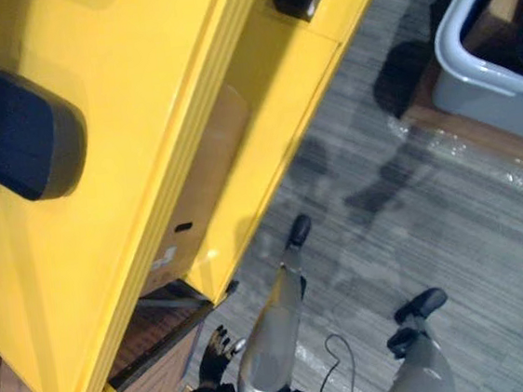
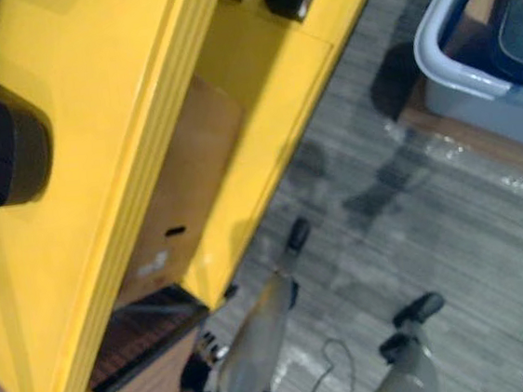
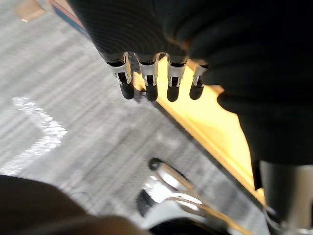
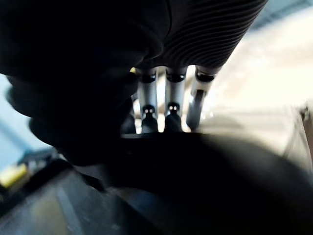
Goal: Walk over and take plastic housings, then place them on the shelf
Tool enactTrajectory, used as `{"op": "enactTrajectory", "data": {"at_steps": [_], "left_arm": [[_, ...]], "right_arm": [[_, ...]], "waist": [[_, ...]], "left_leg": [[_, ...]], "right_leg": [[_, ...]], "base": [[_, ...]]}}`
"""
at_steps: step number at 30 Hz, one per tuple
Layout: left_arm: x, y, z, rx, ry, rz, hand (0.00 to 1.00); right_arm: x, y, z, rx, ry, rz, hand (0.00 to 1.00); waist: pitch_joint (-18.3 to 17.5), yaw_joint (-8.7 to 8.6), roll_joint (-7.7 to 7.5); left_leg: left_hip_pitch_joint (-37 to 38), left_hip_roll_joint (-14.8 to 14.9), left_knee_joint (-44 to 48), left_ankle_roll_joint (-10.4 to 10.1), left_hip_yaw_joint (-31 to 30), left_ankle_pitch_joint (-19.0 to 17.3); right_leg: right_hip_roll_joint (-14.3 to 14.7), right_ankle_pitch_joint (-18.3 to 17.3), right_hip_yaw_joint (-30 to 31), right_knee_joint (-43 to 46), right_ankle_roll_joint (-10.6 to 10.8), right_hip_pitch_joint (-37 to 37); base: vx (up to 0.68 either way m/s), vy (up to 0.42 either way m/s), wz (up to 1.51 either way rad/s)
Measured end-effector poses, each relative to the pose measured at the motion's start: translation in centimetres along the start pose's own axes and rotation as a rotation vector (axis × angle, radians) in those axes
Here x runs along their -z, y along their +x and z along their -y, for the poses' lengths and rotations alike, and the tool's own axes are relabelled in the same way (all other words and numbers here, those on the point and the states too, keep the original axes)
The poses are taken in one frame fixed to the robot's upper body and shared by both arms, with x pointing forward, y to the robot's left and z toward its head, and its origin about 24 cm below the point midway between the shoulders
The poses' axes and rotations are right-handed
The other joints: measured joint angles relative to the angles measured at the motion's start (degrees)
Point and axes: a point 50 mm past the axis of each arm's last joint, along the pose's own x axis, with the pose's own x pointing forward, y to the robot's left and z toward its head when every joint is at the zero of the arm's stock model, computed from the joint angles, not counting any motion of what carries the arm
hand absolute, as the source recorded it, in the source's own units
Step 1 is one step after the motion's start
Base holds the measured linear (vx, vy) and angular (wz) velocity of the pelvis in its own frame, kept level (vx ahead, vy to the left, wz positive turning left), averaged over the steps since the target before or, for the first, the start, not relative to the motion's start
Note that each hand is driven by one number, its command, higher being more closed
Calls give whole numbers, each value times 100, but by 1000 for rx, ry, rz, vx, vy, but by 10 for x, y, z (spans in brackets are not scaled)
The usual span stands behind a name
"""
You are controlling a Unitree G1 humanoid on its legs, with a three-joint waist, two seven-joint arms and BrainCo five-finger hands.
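Grey striped carpet floor (image 1: 452, 232) across the right, grey plastic bin (image 1: 456, 44) far right on a wooden pallet (image 1: 479, 131), shiny clear film (image 1: 444, 147) along its near edge, cardboard box (image 1: 151, 387) near left.

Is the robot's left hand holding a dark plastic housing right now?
No, the left hand hangs with straight fingers over the grey streaked floor, with nothing in its grasp.

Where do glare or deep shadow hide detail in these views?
Right wrist view: bright backlight past the right hand, foreground nearly black. Left eye view: glare on the floor film by the grey bin. Left wrist view: left hand nearly black in deep shadow.
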Motion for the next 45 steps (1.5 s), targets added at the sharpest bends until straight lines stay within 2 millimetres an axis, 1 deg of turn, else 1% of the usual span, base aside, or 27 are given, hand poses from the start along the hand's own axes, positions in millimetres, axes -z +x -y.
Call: {"op": "enactTrajectory", "data": {"at_steps": [3,5,6,8,12,13,14,15,17,19,20,21,23,24,25,26,27,28,30,31,35,36,37,39,41,42,45], "left_arm": [[-19,5,7,6,17,96,0],[-42,9,18,34,-10,200,0],[-48,9,21,44,-18,228,0],[-68,9,33,93,-41,317,0],[-110,3,53,229,-73,481,0],[-122,0,56,269,-61,518,0],[-128,-1,56,290,-52,538,0],[-142,-4,56,334,-21,579,0],[-156,-6,58,377,15,620,0],[-181,-11,59,427,62,697,0],[-196,-12,61,452,86,737,0],[-203,-12,62,461,101,752,0],[-220,-11,63,493,154,771,0],[-223,-10,63,498,167,773,0],[-229,-9,64,504,186,771,0],[-234,-8,66,514,204,771,0],[-236,-7,67,520,214,769,0],[-241,-6,69,528,223,770,0],[-250,-5,70,542,203,774,0],[-255,-5,69,540,194,780,0],[-268,-2,77,584,139,766,0],[-269,0,79,586,144,749,0],[-268,3,81,591,149,734,0],[-267,8,84,603,113,695,0],[-265,13,89,615,56,652,0],[-263,15,92,624,37,632,0],[-254,23,102,643,-30,553,0]], "right_arm": [[-1,-1,-1,1,-79,3,100],[-4,-3,-5,-11,-123,20,100],[-5,-3,-6,-14,-137,31,100],[-12,-8,-15,-24,-162,87,100],[-20,-10,-18,-19,-186,170,100],[-20,-10,-18,-18,-192,186,100],[-20,-11,-19,-19,-196,196,100],[-23,-13,-22,-20,-205,225,100],[-26,-15,-25,-24,-195,249,100],[-28,-20,-33,-20,-199,292,100],[-27,-22,-37,-18,-205,310,100],[-26,-23,-40,-18,-210,318,100],[-31,-32,-51,-37,-164,355,100],[-34,-34,-54,-38,-146,367,100],[-35,-39,-58,-44,-136,391,100],[-37,-42,-61,-42,-123,415,100],[-38,-43,-61,-39,-122,429,100],[-40,-45,-62,-33,-106,454,100],[-49,-52,-63,-23,-69,499,100],[-53,-57,-66,-20,-46,533,100],[-61,-69,-72,-19,3,607,100],[-62,-73,-75,-21,21,618,100],[-63,-75,-76,-17,28,627,100],[-63,-79,-78,-6,45,639,100],[-70,-88,-77,12,95,694,100],[-72,-90,-76,20,109,711,100],[-84,-111,-77,25,185,847,100]], "waist": [[-3,5,4],[-3,-9,3],[-3,-30,3],[-3,-133,3],[0,-282,-1],[1,-331,-3],[5,-363,-9],[11,-453,-19],[16,-499,-30],[28,-593,-88],[35,-603,-149],[30,-619,-191],[17,-779,-354],[23,-819,-409],[0,-885,-532],[9,-917,-637],[10,-921,-683],[-9,-949,-771],[-2,-1071,-853],[-40,-1101,-938],[-115,-1222,-1106],[-127,-1226,-1177],[-136,-1260,-1195],[-166,-1306,-1262],[-197,-1380,-1357],[-195,-1389,-1369],[-236,-1399,-1454]], "left_leg": [[28,21,-9,0,22,0],[93,22,-28,0,63,0],[116,22,-28,0,68,0],[202,23,-47,0,89,0],[267,52,-68,0,133,1],[315,71,-77,-1,141,1],[351,83,-91,-1,142,2],[463,96,-137,-3,147,3],[592,144,-223,-23,183,17],[718,214,-318,-58,205,41],[798,276,-407,-77,265,76],[827,301,-455,-82,287,98],[949,381,-638,-106,314,183],[972,401,-658,-115,328,189],[1002,443,-682,-119,355,192],[1067,502,-700,-120,407,192],[1099,522,-702,-120,455,192],[1157,572,-702,-120,503,192],[1274,606,-709,-120,550,192],[1328,634,-712,-120,647,192],[1445,758,-801,-194,732,236],[1490,803,-851,-225,781,266],[1491,838,-867,-242,782,283],[1502,898,-975,-263,783,359],[1517,947,-1137,-281,793,481],[1526,948,-1157,-284,803,494],[1635,950,-1230,-283,961,528]], "right_leg": [[32,67,4,-90,-17,43],[30,98,39,-124,-15,91],[32,105,38,-140,-14,121],[43,146,37,-213,-3,228],[60,180,61,-228,-22,262],[72,185,58,-246,-24,314],[81,188,57,-252,-27,343],[104,192,53,-267,-33,437],[136,207,58,-275,-54,499],[199,205,60,-303,-60,583],[240,207,74,-305,-77,589],[259,207,76,-310,-81,589],[328,224,84,-318,-107,612],[345,229,89,-319,-113,612],[373,232,107,-331,-118,618],[410,261,138,-333,-157,631],[434,288,166,-333,-193,631],[461,300,216,-335,-209,649],[491,300,227,-338,-209,742],[519,302,252,-347,-212,750],[659,278,329,-437,-292,816],[710,271,374,-482,-309,817],[745,281,374,-489,-326,815],[814,299,374,-515,-354,790],[872,345,376,-545,-395,731],[876,364,382,-562,-396,731],[879,438,491,-641,-388,732]], "base": [[5,-3,-6],[-2,5,-6],[-15,5,-4],[-9,3,-2],[-12,2,-5],[0,0,0],[0,0,0],[14,-21,-5],[12,-29,-9],[5,-39,-11],[0,-39,-15],[7,-51,-16],[11,-41,-10],[12,-33,-10],[12,-38,-17],[8,-30,-21],[6,-30,-25],[-9,-21,-19],[-19,-23,-14],[-32,-12,-18],[-64,-33,-16],[-69,-41,-19],[-84,-45,-14],[-58,-31,-3],[-31,-21,-4],[-9,-1,-9],[14,7,-18]]}}
